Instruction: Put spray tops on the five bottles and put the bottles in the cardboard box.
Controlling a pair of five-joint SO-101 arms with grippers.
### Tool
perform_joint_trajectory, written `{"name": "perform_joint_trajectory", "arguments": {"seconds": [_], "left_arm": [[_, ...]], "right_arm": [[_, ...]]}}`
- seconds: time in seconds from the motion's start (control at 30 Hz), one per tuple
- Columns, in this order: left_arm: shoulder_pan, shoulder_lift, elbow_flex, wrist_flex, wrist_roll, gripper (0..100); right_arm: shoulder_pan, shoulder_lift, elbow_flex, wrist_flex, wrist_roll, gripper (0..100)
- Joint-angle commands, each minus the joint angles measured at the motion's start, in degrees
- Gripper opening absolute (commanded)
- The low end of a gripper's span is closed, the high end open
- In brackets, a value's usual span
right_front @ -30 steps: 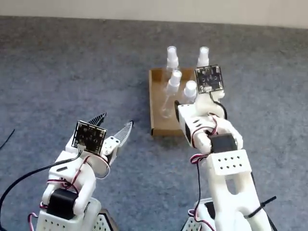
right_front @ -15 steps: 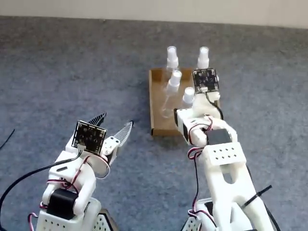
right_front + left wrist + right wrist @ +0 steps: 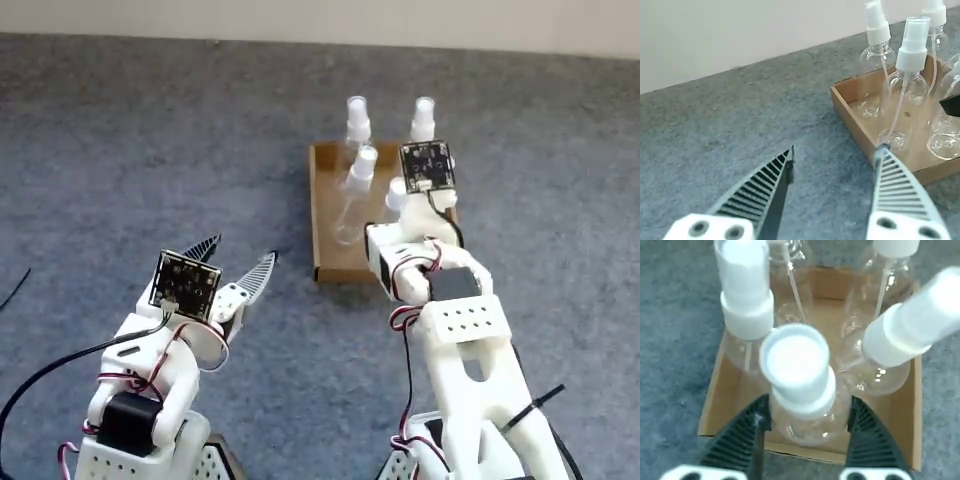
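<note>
Over the past second the right tool (image 3: 807,407) has drawn back and lowered, jaws opening around the fifth bottle (image 3: 795,360), which now stands in the box (image 3: 900,415) with four others (image 3: 742,295) just beyond; release is under way.

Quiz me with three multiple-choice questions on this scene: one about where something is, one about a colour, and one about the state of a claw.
1. Where do the bottles stand?
A) in the cardboard box
B) on the bare carpet
C) on a shelf

2. What colour are the spray tops?
A) black
B) white
C) red

3. How is the left gripper?
A) shut on a bottle
B) shut on nothing
C) open, holding nothing

Answers:
1 A: the bottles stand inside the walls of the cardboard box.
2 B: each spray top is plainly white.
3 C: the left gripper has its fingers spread wide above the grey carpet, with nothing between them.
</note>
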Motion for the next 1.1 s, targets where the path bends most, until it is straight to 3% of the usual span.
{"name": "perform_joint_trajectory", "arguments": {"seconds": [0.0, 0.23, 0.43, 1.07], "left_arm": [[-0.5, -0.2, -0.4, -1.5, -0.3, 24], [-0.5, -0.5, -0.4, -1.3, -0.3, 24], [-0.5, -0.6, -0.4, -1.3, -0.3, 24], [-0.6, -0.6, -0.5, -1.3, -0.3, 24]], "right_arm": [[-0.9, -0.2, -0.4, 0.7, -0.4, 12.0], [-2.8, -0.2, -0.4, 0.8, -0.4, 12.4], [-2.6, -0.2, -0.3, 0.8, -0.5, 20.1], [-1.1, -0.8, -1.0, 4.6, -2.4, 20.7]]}}
